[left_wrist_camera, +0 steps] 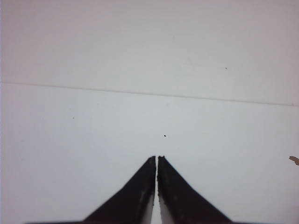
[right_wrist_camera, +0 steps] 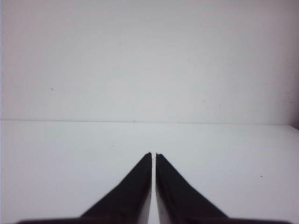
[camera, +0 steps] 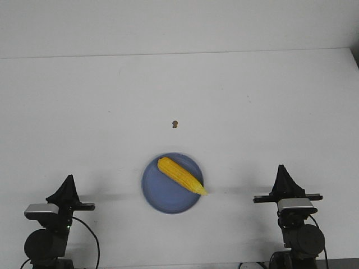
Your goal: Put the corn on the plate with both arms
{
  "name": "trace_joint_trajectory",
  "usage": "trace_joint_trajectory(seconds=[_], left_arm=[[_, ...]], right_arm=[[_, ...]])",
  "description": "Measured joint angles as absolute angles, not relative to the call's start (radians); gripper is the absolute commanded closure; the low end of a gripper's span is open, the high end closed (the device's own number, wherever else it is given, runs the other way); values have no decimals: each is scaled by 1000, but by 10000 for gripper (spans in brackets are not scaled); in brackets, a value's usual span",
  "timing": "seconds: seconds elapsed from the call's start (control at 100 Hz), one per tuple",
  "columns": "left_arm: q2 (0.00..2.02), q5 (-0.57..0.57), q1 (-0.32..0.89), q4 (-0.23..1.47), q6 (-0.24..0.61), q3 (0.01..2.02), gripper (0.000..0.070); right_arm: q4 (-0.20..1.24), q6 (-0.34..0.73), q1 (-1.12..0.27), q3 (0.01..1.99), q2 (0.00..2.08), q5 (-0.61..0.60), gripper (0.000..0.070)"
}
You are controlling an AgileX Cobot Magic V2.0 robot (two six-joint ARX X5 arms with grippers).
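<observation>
The yellow corn [camera: 179, 175] lies slantwise on the blue plate [camera: 162, 199] near the table's front middle, its pointed tip over the plate's right rim. My left gripper [camera: 68, 178] is shut and empty at the front left, well apart from the plate. My right gripper [camera: 281, 168] is shut and empty at the front right, also apart from it. In the left wrist view the gripper [left_wrist_camera: 156, 157] shows its jaws together over bare table. In the right wrist view the gripper [right_wrist_camera: 153, 154] shows the same. Corn and plate are out of both wrist views.
A tiny brown speck [camera: 175, 124] lies on the white table [camera: 252, 112] behind the plate; it shows at the edge of the left wrist view [left_wrist_camera: 294, 160]. The table's far edge meets a white wall.
</observation>
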State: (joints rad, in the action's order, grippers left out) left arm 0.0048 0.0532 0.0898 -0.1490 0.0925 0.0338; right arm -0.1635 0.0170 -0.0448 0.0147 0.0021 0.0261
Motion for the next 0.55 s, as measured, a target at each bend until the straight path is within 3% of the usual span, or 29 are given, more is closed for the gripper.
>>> trace_joint_trajectory(seconds=[0.55], left_arm=[[5,53,90,-149,93,34,685]], right_arm=[[-163,17,-45,15,2,26,681]])
